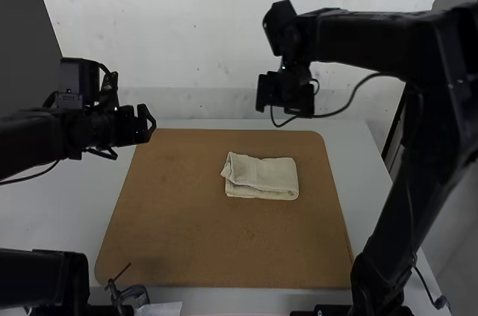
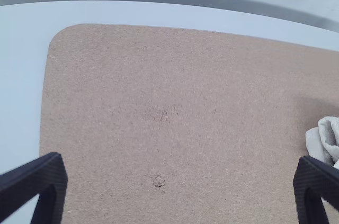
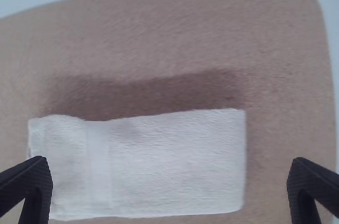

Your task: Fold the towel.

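We are seeing the towel (image 1: 261,178) lying nearer our right gripper (image 3: 170,181), its long axis running side to side, in line with the spread of those parted, dark, tapering fingers. Our left gripper (image 2: 177,181) is hanging open too, well apart from it. The pale, nubbly cloth is forming a layered rectangle, creasing at its left end, and resting on a matte brown, round-cornered board (image 1: 172,234).

No readable text or numbers anywhere
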`<act>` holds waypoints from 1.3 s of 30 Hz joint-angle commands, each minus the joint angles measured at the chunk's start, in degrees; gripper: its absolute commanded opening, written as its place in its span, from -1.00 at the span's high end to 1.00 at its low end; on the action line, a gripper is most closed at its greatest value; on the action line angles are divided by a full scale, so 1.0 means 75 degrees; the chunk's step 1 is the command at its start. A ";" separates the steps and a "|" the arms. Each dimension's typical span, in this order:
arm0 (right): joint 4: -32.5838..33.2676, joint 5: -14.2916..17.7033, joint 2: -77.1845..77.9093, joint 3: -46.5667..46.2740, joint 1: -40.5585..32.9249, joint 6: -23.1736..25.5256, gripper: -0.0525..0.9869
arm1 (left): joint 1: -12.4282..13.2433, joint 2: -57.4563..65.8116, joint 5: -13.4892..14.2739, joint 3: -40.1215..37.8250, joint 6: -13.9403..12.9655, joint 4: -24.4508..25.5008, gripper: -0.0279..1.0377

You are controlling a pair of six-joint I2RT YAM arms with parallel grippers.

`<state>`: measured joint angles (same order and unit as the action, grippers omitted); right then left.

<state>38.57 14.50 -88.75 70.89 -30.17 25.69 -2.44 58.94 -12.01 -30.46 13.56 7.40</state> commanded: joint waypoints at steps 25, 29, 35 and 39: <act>-0.0982 0.0914 1.0931 -0.5445 0.3941 -0.2148 -0.96 | 0.0313 -0.4671 0.0758 0.0276 -0.0027 0.1767 -0.85; -0.1474 0.0914 1.1447 -0.5866 0.3953 -0.2500 -0.96 | 0.0337 -0.5444 0.1062 0.0557 -0.0050 0.1838 -0.85; -0.1591 0.0879 1.1915 -0.6347 0.3765 -0.2641 -0.96 | 0.0313 -0.6757 0.1109 0.0909 -0.0203 0.2283 -0.85; -0.1181 0.0832 1.1904 -0.6241 0.3742 -0.2641 -0.96 | 0.0325 -0.7776 0.1074 0.1202 -0.0742 0.3244 -0.85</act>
<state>28.86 20.97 -0.30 23.05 -1.45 6.85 -0.60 4.67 -4.49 -22.50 11.75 27.14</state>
